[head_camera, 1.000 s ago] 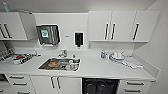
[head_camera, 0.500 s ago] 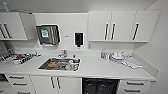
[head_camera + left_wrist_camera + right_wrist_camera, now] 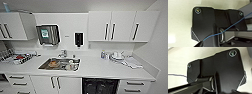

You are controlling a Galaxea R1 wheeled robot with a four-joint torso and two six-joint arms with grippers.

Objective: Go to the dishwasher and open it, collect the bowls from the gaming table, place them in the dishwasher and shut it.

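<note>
Currently, head view: you face a kitchenette wall square on.
Dishwasher: at 6 o'clock of the picture, a dark front under the white counter. It looks shut, with a dark, glossy front; the lower part of the door is out of frame, so treat this as a judgement.
Sink: at 8 o'clock from centre, holding dishes, one of them orange-brown. You cannot tell whether it is one of the bowls.
Drying rack: at 9 o'clock, loaded with items too blurred to identify.
Wall fittings: a towel dispenser at 10 o'clock, a dark soap dispenser near centre.
Upper cabinets: at 2 o'clock, white doors with dark handles, shut.
Counter items: at 3 o'clock, white crockery and a cloth.

Left wrist view: the robot's dark plate and a thin blue cable against a pale surface. Claw state: you cannot tell.

Right wrist view: the dark plate again, with a thin dark cable against a pale surface. Claw state: you cannot tell.

Progress: arrival at the dishwasher is done, opening not yet done. Collecting the bowls from the gaming table, loading and closing all remain outstanding.
</note>
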